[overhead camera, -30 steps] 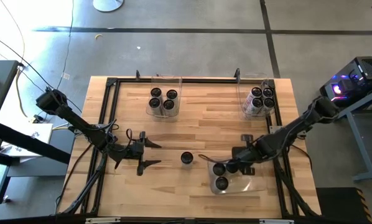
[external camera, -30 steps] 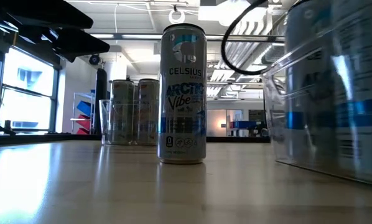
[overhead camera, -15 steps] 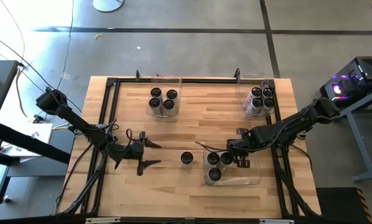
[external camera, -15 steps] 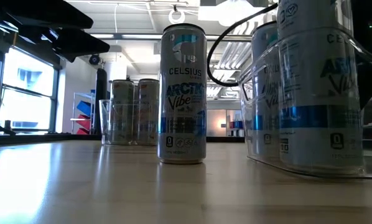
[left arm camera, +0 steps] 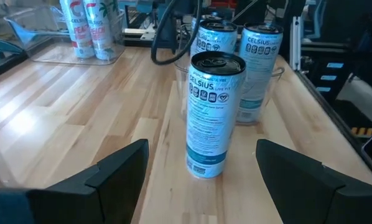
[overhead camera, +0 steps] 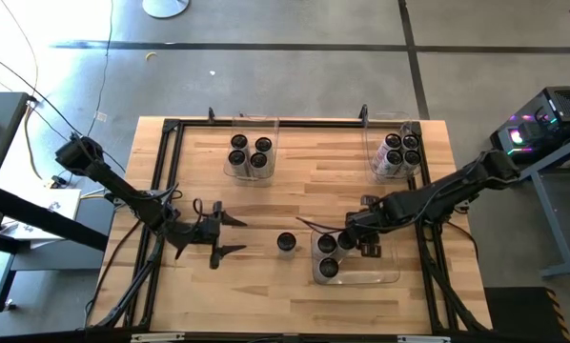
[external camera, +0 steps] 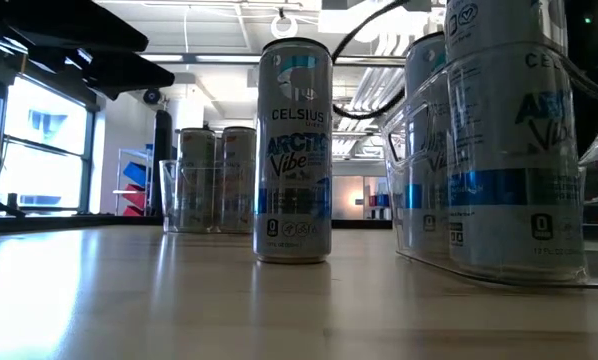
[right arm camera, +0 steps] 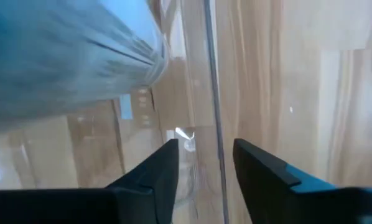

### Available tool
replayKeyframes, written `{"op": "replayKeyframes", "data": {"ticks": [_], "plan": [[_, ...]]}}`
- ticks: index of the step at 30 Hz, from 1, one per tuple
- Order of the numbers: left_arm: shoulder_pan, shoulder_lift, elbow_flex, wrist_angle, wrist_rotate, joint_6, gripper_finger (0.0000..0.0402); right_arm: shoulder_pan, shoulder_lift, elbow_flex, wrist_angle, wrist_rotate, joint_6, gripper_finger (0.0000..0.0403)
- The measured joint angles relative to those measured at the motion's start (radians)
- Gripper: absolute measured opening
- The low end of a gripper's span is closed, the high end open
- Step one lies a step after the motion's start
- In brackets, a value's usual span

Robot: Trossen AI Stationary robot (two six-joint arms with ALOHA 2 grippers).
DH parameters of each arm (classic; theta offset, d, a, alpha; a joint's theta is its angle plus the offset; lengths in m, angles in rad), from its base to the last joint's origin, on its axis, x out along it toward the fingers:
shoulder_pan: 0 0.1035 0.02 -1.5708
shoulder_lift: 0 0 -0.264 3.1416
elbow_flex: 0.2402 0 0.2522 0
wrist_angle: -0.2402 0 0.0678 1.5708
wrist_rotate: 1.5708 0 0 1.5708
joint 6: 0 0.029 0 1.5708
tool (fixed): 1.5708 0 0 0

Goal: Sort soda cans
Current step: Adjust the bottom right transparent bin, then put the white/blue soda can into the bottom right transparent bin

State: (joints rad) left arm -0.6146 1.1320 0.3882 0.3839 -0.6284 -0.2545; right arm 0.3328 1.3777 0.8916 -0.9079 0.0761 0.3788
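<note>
**High view: right arm lets go at the near bin**

Nearest the front edge, the near bin [overhead camera: 356, 276] holds three soda cans [overhead camera: 329, 269], and the right gripper [overhead camera: 359, 245] sits over its back edge, fingers parted around the bin's clear wall, holding nothing. Best now to lift straight up and clear, so no finger catches the wall or topples a can. Just beside the bin stands the lone can [overhead camera: 286, 243], squarely ahead of the left gripper [overhead camera: 230, 234], whose fingers gape wide and empty. Farther back, the left far bin [overhead camera: 250, 145] and right far bin [overhead camera: 376, 143] each hold several cans.
</note>
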Motion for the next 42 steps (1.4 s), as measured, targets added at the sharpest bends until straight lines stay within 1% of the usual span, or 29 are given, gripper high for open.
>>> {"op": "replayKeyframes", "data": {"ticks": [3, 9, 13, 17, 20, 22, 24, 25, 28, 31, 32, 34, 37, 39, 42], "plan": [[-0.013, 0.0, 0.0, -0.004, -0.021, 0.023, 0.0291, 0.0, 0.0, 0.052, -0.072, -0.002, -0.006, 0.0159], [-0.046, 0.01, 0.0, -0.003, -0.049, 0.043, 0.0291, 0.0, -0.001, 0.143, -0.245, -0.003, 0.031, 0.0161], [-0.062, 0.048, 0.0, 0.013, -0.051, 0.069, 0.0291, 0.027, -0.017, 0.214, -0.286, 0.006, 0.057, 0.0157], [-0.056, 0.099, 0.0, 0.032, -0.053, -0.014, 0.0291, 0.081, -0.072, 0.264, -0.292, 0.116, 0.098, 0.0145], [-0.034, 0.151, 0.0, 0.078, -0.052, -0.06, 0.0291, 0.124, -0.119, 0.272, -0.277, 0.225, 0.197, 0.0138], [-0.008, 0.193, 0.0, 0.135, -0.053, -0.062, 0.0291, 0.156, -0.147, 0.25, -0.209, 0.31, 0.355, 0.0138], [0.014, 0.239, 0.0, 0.199, -0.047, -0.042, 0.0291, 0.181, -0.162, 0.216, -0.127, 0.407, 0.475, 0.0139], [0.026, 0.264, 0.0, 0.241, -0.033, -0.016, 0.0291, 0.191, -0.163, 0.197, -0.092, 0.436, 0.504, 0.0141], [0.057, 0.336, 0.001, 0.379, 0.006, 0.077, 0.0291, 0.212, -0.159, 0.131, 0.079, 0.448, 0.499, 0.0155], [0.085, 0.401, 0.019, 0.495, 0.049, 0.112, 0.0294, 0.219, -0.147, 0.06, 0.297, 0.445, 0.438, 0.0185], [0.093, 0.418, 0.031, 0.511, 0.067, 0.119, 0.0296, 0.219, -0.143, 0.041, 0.373, 0.444, 0.402, 0.0198], [0.104, 0.444, 0.055, 0.512, 0.106, 0.14, 0.0303, 0.218, -0.133, 0.011, 0.521, 0.442, 0.31, 0.0224], [0.118, 0.481, 0.099, 0.51, 0.133, 0.166, 0.0313, 0.216, -0.127, 0.003, 0.69, 0.429, 0.181, 0.0255], [0.119, 0.501, 0.129, 0.512, 0.143, 0.189, 0.032, 0.211, -0.125, 0.016, 0.782, 0.454, 0.103, 0.0265], [0.129, 0.532, 0.173, 0.511, 0.146, 0.215, 0.0325, 0.21, -0.118, 0.032, 0.891, 0.526, -0.016, 0.0268]]}}
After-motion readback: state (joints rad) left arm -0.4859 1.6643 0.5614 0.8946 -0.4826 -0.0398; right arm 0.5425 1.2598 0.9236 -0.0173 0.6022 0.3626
